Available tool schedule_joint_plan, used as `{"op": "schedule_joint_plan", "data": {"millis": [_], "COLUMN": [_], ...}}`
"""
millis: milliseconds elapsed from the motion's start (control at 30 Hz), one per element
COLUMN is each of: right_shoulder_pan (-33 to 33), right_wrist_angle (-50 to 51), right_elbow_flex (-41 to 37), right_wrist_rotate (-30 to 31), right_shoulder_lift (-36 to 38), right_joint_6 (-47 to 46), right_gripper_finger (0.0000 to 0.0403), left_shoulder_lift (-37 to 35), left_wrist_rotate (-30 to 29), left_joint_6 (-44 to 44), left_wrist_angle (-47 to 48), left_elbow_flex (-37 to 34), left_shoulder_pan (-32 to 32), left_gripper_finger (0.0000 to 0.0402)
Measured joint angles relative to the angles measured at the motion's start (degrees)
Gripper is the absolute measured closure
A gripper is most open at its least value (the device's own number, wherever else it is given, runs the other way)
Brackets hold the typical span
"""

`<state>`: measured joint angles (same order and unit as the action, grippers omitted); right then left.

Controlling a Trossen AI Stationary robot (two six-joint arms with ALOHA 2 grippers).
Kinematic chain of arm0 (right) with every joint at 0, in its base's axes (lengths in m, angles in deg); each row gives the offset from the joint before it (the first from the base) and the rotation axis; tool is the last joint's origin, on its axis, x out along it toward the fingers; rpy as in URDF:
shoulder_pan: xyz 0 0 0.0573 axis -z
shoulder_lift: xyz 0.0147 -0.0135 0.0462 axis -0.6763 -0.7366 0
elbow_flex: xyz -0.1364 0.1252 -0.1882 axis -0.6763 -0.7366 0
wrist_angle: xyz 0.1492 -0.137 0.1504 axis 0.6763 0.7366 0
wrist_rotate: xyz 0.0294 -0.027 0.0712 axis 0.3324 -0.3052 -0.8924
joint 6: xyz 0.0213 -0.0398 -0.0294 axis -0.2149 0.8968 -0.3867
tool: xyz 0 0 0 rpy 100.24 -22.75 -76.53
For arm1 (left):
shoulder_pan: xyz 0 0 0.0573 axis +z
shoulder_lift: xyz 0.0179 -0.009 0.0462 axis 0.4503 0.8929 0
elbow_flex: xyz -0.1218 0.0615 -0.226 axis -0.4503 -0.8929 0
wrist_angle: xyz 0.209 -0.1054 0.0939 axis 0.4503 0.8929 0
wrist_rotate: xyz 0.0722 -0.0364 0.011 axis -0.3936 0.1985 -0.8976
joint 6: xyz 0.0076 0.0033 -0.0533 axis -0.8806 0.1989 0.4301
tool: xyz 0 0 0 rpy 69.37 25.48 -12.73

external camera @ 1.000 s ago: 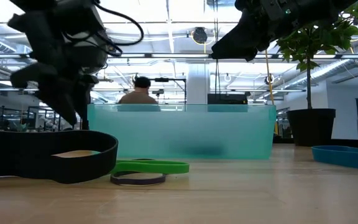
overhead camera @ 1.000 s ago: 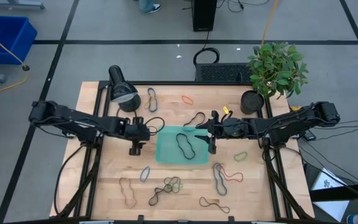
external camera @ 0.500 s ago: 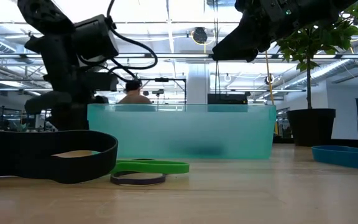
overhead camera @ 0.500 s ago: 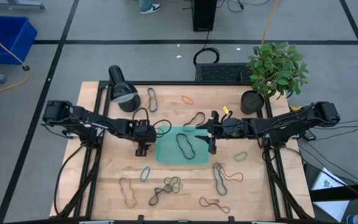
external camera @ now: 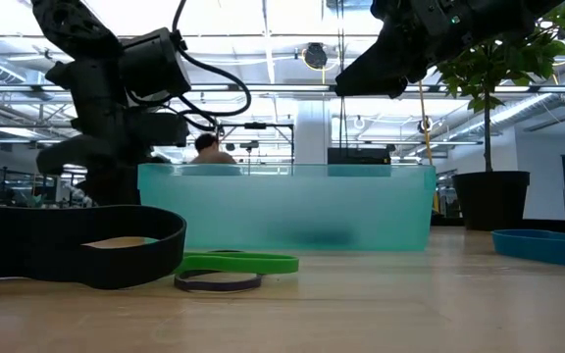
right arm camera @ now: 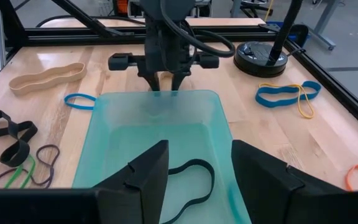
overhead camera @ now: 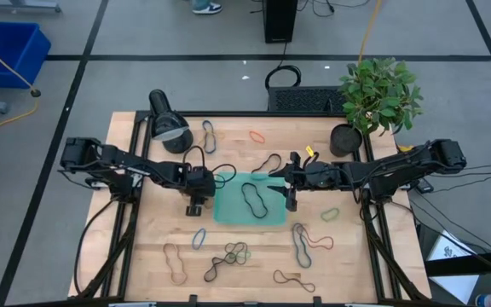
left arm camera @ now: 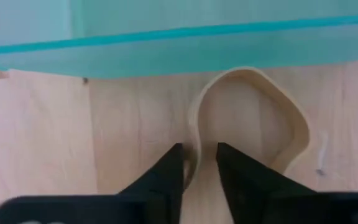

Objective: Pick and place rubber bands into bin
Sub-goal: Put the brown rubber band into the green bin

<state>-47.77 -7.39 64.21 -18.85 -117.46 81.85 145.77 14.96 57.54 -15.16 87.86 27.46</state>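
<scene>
Beside bin [left arm camera: 185,43], floppy tan band [left arm camera: 253,112]

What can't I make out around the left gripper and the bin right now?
- Left gripper: left wrist view shows fingers astride the tan rubber band, contact unclear.
- That band: hidden under the gripper in the high view.
- Bin: frosted wall blurs its contents in the low view.
- Right gripper: fingertips in plain view.

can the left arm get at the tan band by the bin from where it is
Probably yes. The left tool is down at the table just outside the bin, its fingers either side of one strand of the tan rubber band.
</scene>
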Motion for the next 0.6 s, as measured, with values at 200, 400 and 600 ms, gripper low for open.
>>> {"op": "schedule_joint_plan", "data": {"millis": [200, 400, 600], "right_shoulder_pan": [-0.02, -0.01, -0.02], "right_wrist_angle": [-0.02, -0.03, 0.00], "right_elbow_flex": [0.00, 0.00, 0.00], "right_wrist_rotate": [-0.02, -0.02, -0.04], "right_shoulder_lift": [0.00, 0.00, 0.00], "right_joint_6": [0.00, 0.00, 0.00], "right_gripper_finger": [0.0234, 0.0234, 0.0234], "left_shoulder_lift": [0.02, -1.57, -7.16], "left_wrist_rotate": [0.18, -0.48, -1.14], "left_joint_6": [-0.82, 0.42, 4.65], "left_wrist_angle": [0.07, 0.98, 7.16], "left_elbow_flex": [-0.07, -0.18, -0.28], "left_shoulder_pan": [0.45, 0.40, -0.03], "left_gripper_finger": [0.0384, 0.0389, 0.0391]}}
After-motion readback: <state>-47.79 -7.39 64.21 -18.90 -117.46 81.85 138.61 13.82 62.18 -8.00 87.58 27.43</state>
